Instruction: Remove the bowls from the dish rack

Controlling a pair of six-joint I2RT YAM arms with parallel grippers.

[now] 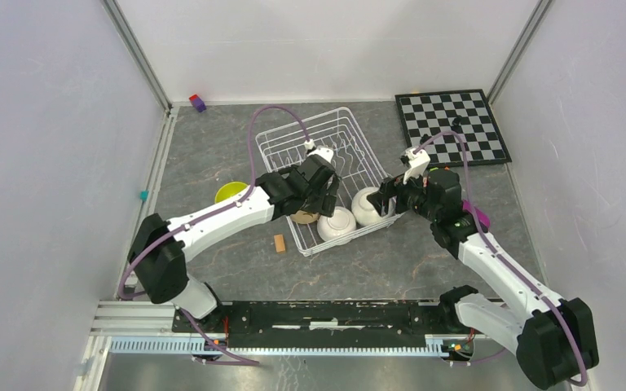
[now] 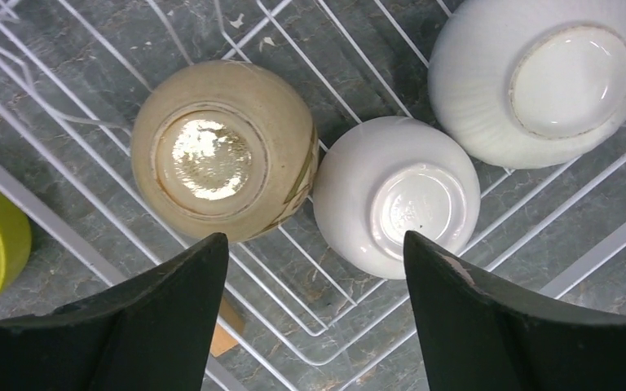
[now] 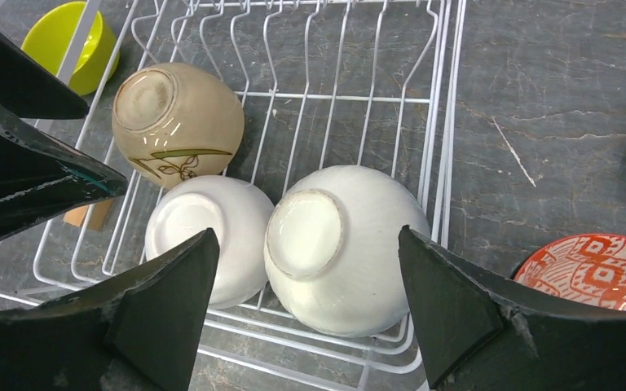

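Observation:
The white wire dish rack [image 1: 318, 138] holds three upturned bowls at its near end: a tan bowl [image 1: 303, 217], a plain white bowl [image 1: 336, 224] and a ribbed white bowl [image 1: 367, 205]. My left gripper [image 2: 314, 244] is open and empty, hovering above the tan bowl [image 2: 220, 159] and the plain white bowl [image 2: 395, 195]. My right gripper [image 3: 308, 240] is open and empty, its fingers close to the ribbed white bowl [image 3: 350, 252]. A lime-yellow bowl [image 1: 230, 193] sits on the table left of the rack. A red-speckled bowl [image 3: 599, 269] sits right of the rack. The blue-and-white bowl is out of view.
A black-and-white chessboard [image 1: 452, 126] lies at the back right. A small wooden block [image 1: 279, 243] lies by the rack's near left corner. A red and purple block [image 1: 198, 102] sits at the back wall. Walls close in the left, right and back.

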